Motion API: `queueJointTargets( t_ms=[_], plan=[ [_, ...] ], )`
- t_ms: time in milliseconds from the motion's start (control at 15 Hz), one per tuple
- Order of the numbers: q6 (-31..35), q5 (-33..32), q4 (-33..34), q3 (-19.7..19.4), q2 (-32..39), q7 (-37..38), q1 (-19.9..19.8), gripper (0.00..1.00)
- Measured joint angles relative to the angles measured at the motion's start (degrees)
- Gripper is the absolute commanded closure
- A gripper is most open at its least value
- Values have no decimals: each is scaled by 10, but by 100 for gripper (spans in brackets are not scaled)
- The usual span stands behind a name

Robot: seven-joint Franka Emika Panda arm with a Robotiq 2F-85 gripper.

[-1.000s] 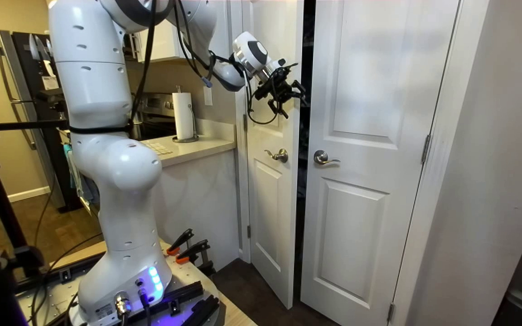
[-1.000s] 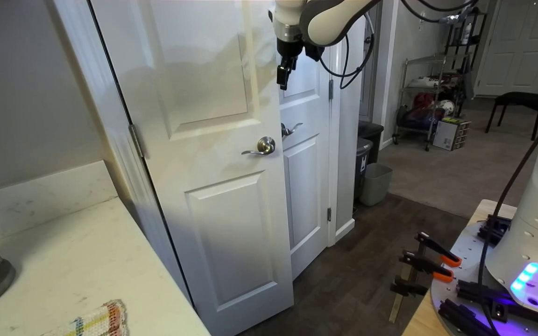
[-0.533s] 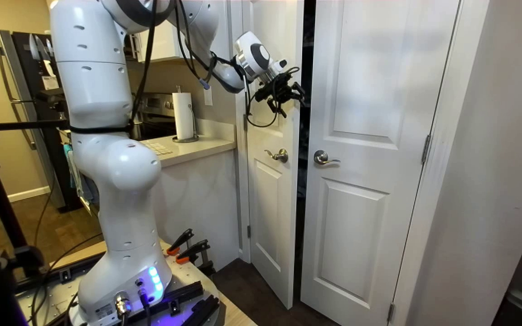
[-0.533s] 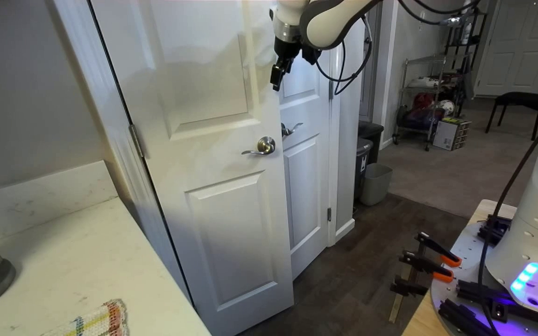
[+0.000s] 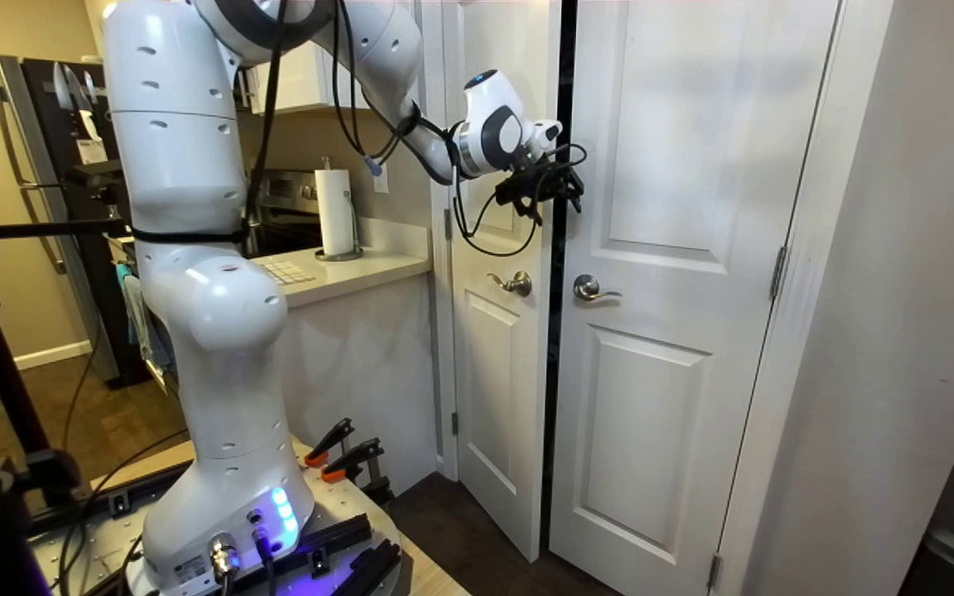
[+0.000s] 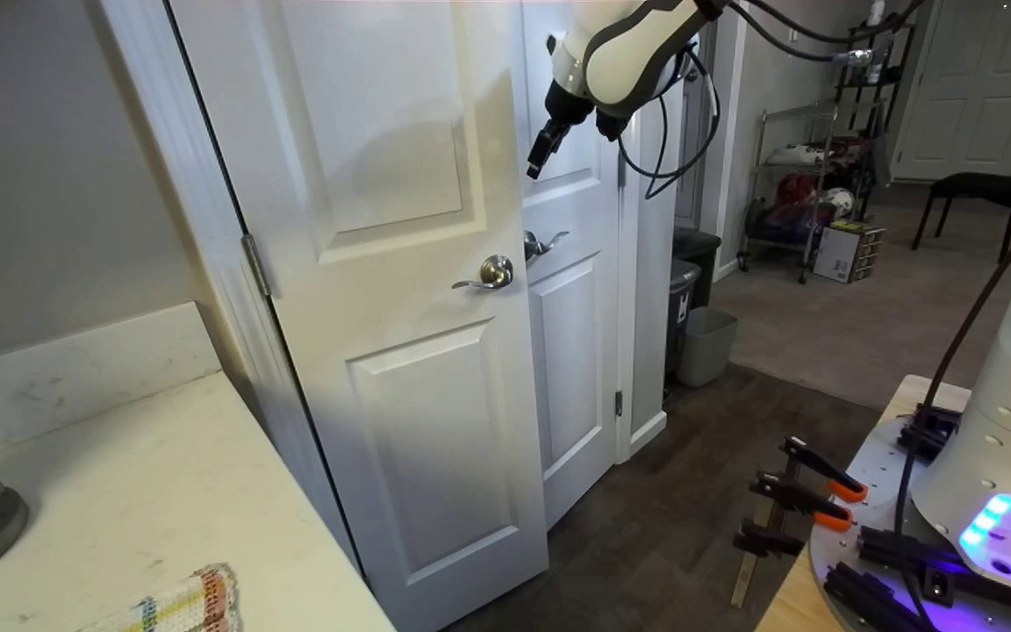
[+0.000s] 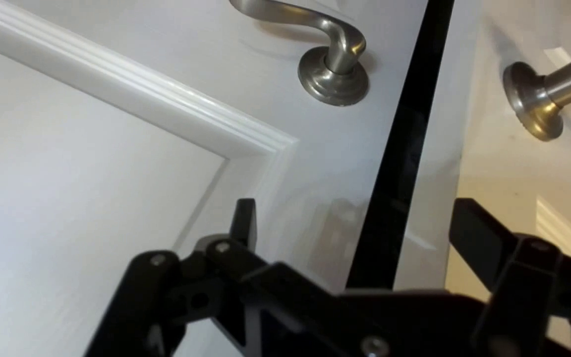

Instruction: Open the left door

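Got tall white panelled left door [image 5: 485, 348] at mid-frame in an exterior view, ajar, hinged on its 9 o'clock side and standing out of line with matching white panelled right door [image 5: 651, 430] at its 3 o'clock. Carries curved brushed-silver metal lever handle [image 5: 518, 284] near its 3 o'clock edge, pointing to 9 o'clock. See black two-finger gripper [image 7: 355, 224] apart from that handle, at its 1 o'clock in both exterior views. Hung from white jointed robot arm [image 6: 628, 70], tilted toward 7 o'clock in an exterior view. Sits at 6 o'clock in wrist view with black blocky fingers [image 7: 481, 243] spread wide, set to either side of dark gap [image 7: 404, 148] between doors. Can't really tell contact with either door. Log also upright white paper towel roll [image 5: 334, 211] at 10 o'clock from left door, on pale smooth tabletop [image 5: 386, 265]; black-and-orange clamps [image 5: 358, 454] at 6 o'clock from roll.
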Motion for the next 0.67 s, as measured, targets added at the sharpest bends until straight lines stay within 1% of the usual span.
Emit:
queueJointTargets(
  t_ms=[267,400,467,533,667],
  plan=[
    [1,63,0,-4,-1,-107,-13,0],
    [14,125,1,-1,0,-180,-15,0],
    [24,169,1,7,1,-222,-15,0],
    [35,217,2,24,3,-265,-18,0],
    [39,314,16,76,11,-348,-31,0]
  ],
)
